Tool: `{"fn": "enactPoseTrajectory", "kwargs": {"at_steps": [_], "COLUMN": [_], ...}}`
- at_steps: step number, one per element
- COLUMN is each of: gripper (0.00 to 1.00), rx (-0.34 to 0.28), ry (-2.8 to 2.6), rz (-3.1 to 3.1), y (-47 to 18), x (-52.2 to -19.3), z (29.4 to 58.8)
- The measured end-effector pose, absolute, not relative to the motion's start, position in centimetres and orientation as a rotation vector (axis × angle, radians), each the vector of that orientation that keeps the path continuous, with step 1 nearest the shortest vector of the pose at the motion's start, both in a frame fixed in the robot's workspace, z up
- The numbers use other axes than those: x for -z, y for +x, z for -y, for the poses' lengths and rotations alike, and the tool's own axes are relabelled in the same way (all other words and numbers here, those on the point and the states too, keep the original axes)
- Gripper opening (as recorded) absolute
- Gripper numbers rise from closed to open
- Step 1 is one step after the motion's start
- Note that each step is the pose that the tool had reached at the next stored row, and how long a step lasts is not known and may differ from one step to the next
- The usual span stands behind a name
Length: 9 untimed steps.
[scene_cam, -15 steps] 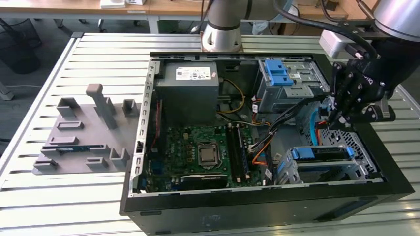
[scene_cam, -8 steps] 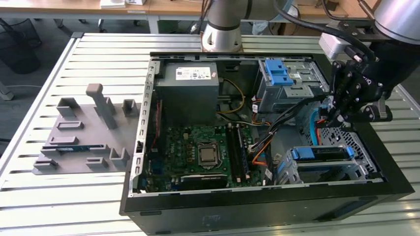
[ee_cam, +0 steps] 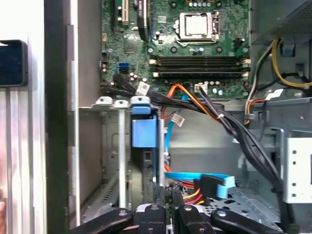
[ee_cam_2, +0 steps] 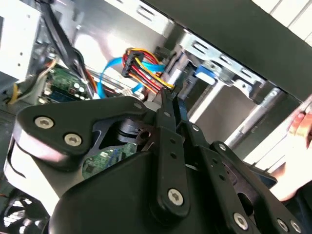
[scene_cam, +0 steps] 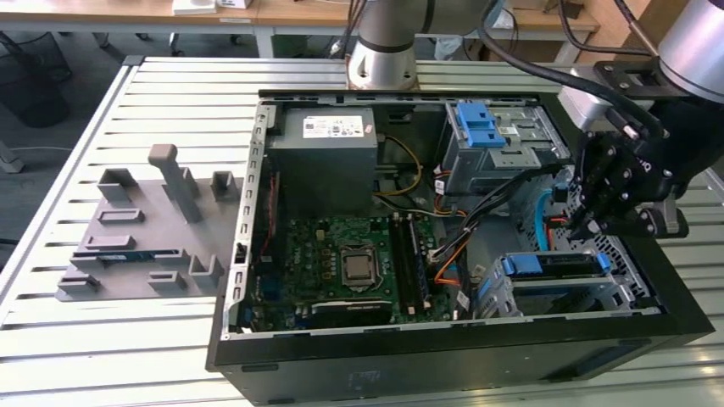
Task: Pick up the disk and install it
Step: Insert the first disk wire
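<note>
Gripper (scene_cam: 582, 227) hung inside the open computer case (scene_cam: 453, 360), its fingertips nearly closed, apparently on something, just above the drive cage (scene_cam: 616, 292) at the exterior view's right. The disk (scene_cam: 550, 265) sat in that cage with its blue bracket (ee_cam: 144, 132) uppermost, apparently slotted in though perhaps not fully home. Doing this step well would have meant pressing squarely on the bracket, straight along the cage rails, while staying off the blue data cable (ee_cam: 195, 178) and the red-and-orange wire bundle (ee_cam_2: 144, 66) close by. The white sticker (scene_cam: 336, 129) on the power supply (scene_cam: 328, 165) and the small cable tags (ee_cam: 143, 88) carried print too small to read.
</note>
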State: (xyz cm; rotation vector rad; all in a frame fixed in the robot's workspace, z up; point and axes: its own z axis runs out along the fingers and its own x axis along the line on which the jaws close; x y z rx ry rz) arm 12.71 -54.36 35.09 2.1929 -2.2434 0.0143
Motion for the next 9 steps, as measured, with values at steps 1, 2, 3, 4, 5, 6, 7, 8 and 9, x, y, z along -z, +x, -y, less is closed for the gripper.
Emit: {"fn": "enactPoseTrajectory", "kwargs": {"at_steps": [1,2,3,4,5,6,7,8,9], "gripper": [0.16,0.16,0.16,0.16,0.16,0.16,0.16,0.16,0.16], "rx": [-0.012,-0.011,-0.011,-0.010,-0.010,-0.006,-0.001,0.003,0.008], "ry": [2.192,2.191,2.191,2.190,2.188,2.187,2.184,2.182,2.181], "rz": [2.243,2.243,2.243,2.244,2.244,2.242,2.240,2.238,2.236], "y": [12.71,12.71,12.71,12.71,12.71,12.72,12.72,12.72,12.72], "x": [-35.06,-35.05,-35.03,-35.03,-35.02,-34.99,-34.97,-34.95,-34.93], "z": [54.61,54.75,54.77,54.77,54.77,54.77,54.77,54.77,54.77]}}
